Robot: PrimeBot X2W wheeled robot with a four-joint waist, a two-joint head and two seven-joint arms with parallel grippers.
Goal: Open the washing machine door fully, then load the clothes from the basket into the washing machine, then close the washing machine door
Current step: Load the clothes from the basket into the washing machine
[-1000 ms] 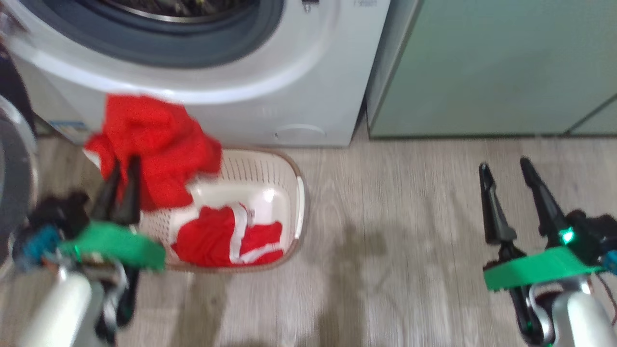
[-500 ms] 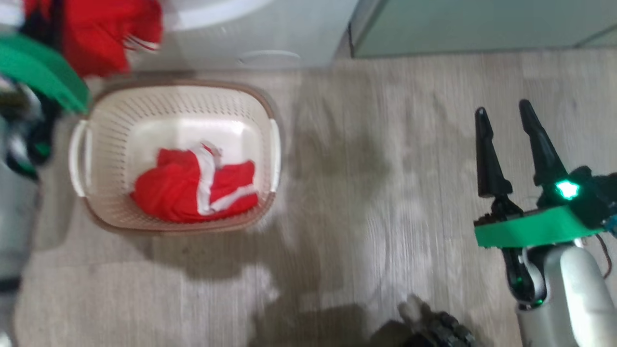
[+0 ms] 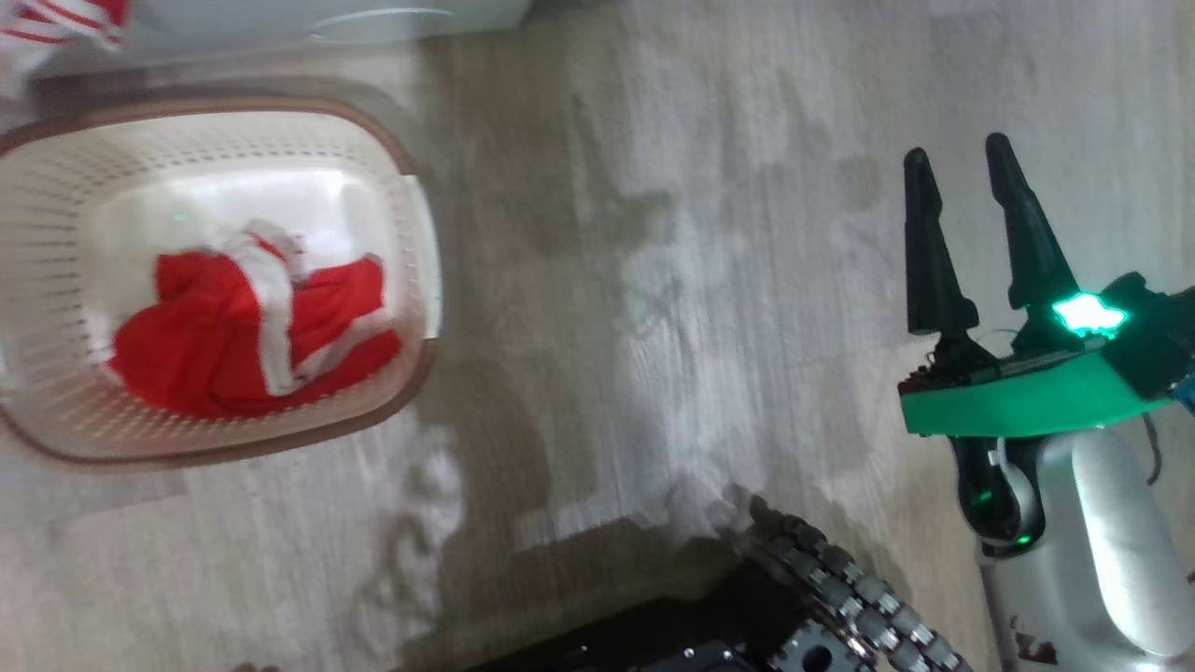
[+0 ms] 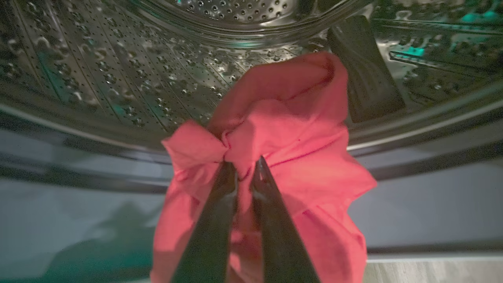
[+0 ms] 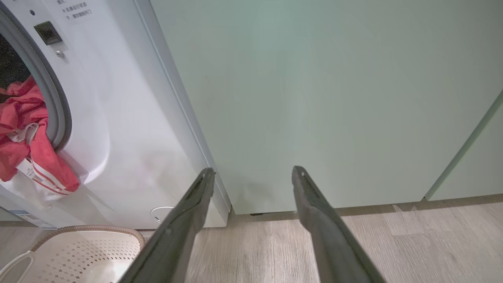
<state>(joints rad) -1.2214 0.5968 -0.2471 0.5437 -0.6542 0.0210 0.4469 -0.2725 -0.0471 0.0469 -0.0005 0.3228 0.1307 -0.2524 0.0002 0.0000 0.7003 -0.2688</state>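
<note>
Left gripper (image 4: 243,167): jaws pinching red garment (image 4: 290,129) at drum (image 4: 118,59) mouth
Right gripper (image 3: 957,159): jaws spread, empty
Basket (image 3: 233,149): more clothes (image 3: 196,355) inside

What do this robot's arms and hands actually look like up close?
The right gripper and left gripper each have two long, dark fingers tapering to blunt tips. Behind the right one sits a bright green plate with a glowing turquoise light, then a smooth, rounded silver-white forearm with a thin dark cable beside it.
</note>
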